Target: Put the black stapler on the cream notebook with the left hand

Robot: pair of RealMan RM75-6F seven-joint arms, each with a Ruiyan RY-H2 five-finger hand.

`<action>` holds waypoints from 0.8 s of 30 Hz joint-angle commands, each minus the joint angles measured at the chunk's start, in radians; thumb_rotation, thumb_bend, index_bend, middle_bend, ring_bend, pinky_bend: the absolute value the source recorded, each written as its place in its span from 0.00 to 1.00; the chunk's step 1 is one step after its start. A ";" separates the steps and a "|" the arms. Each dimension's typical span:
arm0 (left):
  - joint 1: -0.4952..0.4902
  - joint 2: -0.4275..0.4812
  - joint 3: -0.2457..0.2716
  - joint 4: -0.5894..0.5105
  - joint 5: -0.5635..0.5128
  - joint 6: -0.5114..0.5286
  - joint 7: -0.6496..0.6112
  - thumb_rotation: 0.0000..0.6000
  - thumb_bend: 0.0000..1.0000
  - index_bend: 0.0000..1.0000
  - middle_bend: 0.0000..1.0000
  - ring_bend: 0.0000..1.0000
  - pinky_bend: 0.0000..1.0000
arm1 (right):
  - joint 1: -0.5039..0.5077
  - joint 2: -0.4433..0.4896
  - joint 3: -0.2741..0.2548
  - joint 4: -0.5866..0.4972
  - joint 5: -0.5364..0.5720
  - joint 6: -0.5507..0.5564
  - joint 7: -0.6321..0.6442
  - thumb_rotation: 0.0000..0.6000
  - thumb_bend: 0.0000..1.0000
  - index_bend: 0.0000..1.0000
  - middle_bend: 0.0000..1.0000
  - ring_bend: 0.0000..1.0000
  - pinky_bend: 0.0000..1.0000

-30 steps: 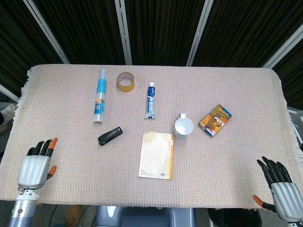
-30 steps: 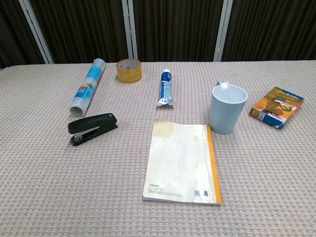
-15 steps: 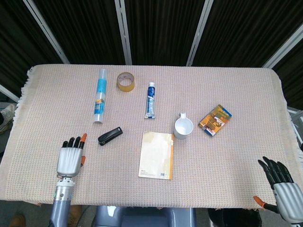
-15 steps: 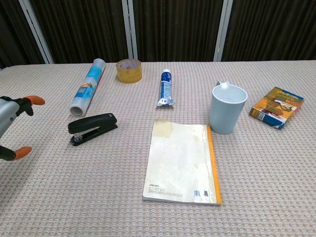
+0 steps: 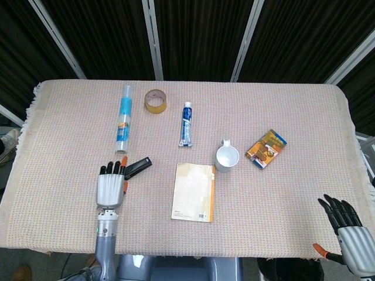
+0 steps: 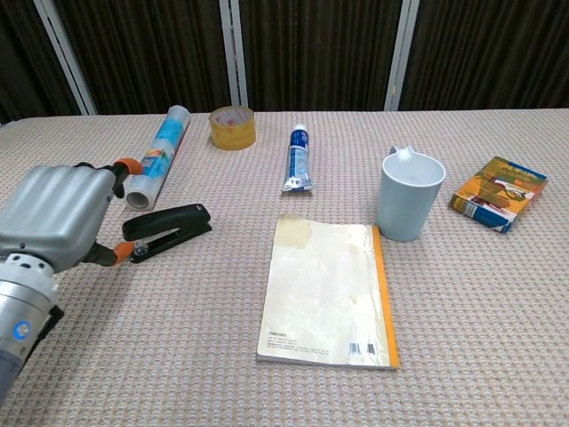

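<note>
The left hand (image 5: 111, 188) has travelled in from the near left corner of the worktop (image 5: 304, 117) and now hovers just beside the near-left end of the black stapler (image 6: 167, 230), fingers spread and holding nothing; whether a fingertip already touches the stapler I cannot tell. That puts the reach nearly done, and the grasp looks like the next step. The stapler lies flat on the cloth where it was a second ago, not yet lifted, with the cream notebook (image 6: 327, 290) to its right, apart from it and bare on top. Further out, a plastic roll (image 5: 123, 118), a tape ring (image 5: 156, 100) and a tube (image 5: 186, 123) lie along the far side, with a cup (image 6: 408, 195) and a small box (image 6: 497, 193) to the right. The right hand (image 5: 350, 230) hovers at the near right corner, fingers apart, empty and unmoved.
</note>
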 commanded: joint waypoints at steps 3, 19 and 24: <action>-0.028 -0.044 -0.033 0.035 -0.034 -0.008 0.056 1.00 0.24 0.19 0.32 0.27 0.39 | 0.001 0.001 -0.001 0.003 -0.002 0.001 0.004 1.00 0.08 0.00 0.00 0.00 0.00; -0.073 -0.087 -0.098 0.135 -0.126 -0.048 0.035 1.00 0.24 0.18 0.34 0.27 0.39 | 0.008 -0.002 -0.006 -0.002 -0.004 -0.019 -0.009 1.00 0.08 0.00 0.00 0.00 0.00; -0.109 -0.103 -0.114 0.171 -0.153 -0.101 -0.006 1.00 0.24 0.19 0.34 0.28 0.39 | 0.013 -0.003 -0.005 -0.007 0.000 -0.030 -0.017 1.00 0.08 0.00 0.00 0.00 0.00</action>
